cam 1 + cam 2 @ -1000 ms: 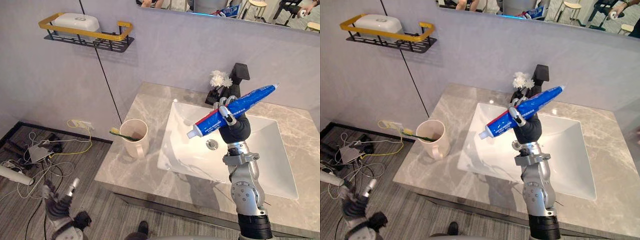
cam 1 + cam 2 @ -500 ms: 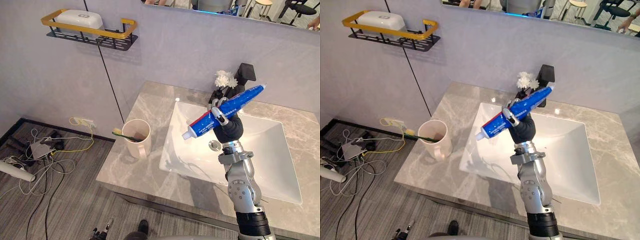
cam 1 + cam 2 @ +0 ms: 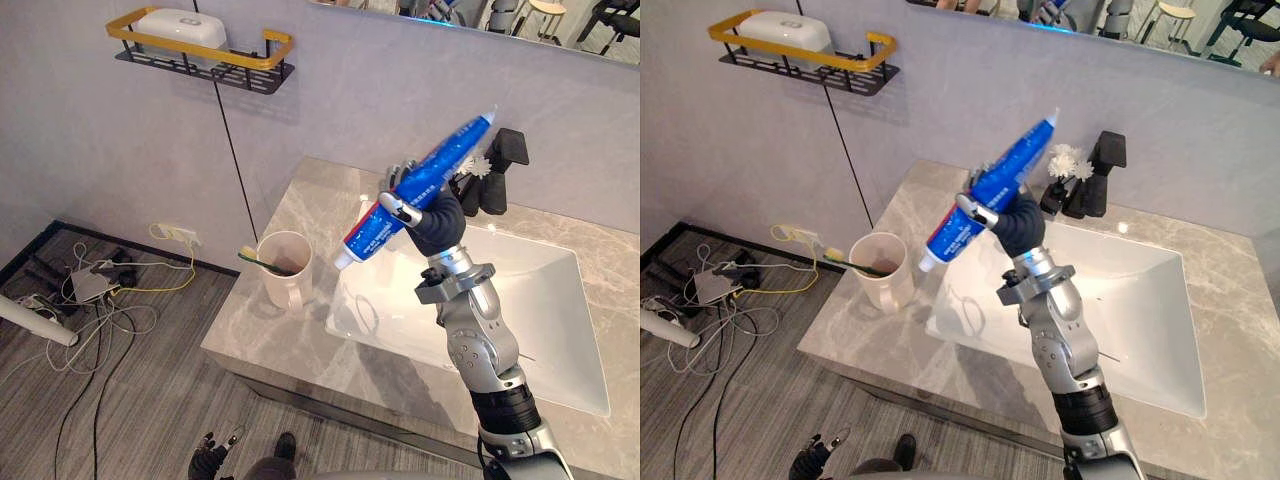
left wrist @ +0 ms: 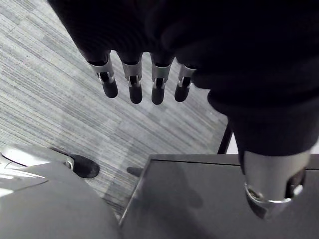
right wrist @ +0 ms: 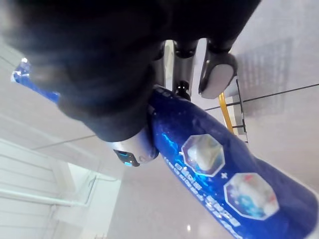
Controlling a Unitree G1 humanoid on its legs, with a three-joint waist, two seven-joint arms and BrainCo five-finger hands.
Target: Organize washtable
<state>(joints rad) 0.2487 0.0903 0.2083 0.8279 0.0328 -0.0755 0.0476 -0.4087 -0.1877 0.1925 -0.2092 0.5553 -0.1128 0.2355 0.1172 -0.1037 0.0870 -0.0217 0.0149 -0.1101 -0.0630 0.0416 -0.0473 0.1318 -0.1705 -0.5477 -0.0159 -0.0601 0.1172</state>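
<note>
Up close, the right wrist view shows the right robot hand [image 5: 215, 74] clamped round the blue toothpaste tube [image 5: 219, 174]. One end of the tube is cut off there. From the head you see the whole tube, held high and slanted with its cap end down. A cup [image 3: 287, 270] with a toothbrush [image 3: 262, 263] stands on the counter [image 3: 290, 340], below that hand and to its left. The left robot hand [image 4: 157, 84] hangs over the floor [image 4: 45, 94], its fingers straight and apart, holding nothing.

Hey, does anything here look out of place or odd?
Nothing spilled or broken. The toothbrush leans slanted out of the cup, and the right hand holds the toothpaste tube tilted in mid-air, cap end lowest.
</note>
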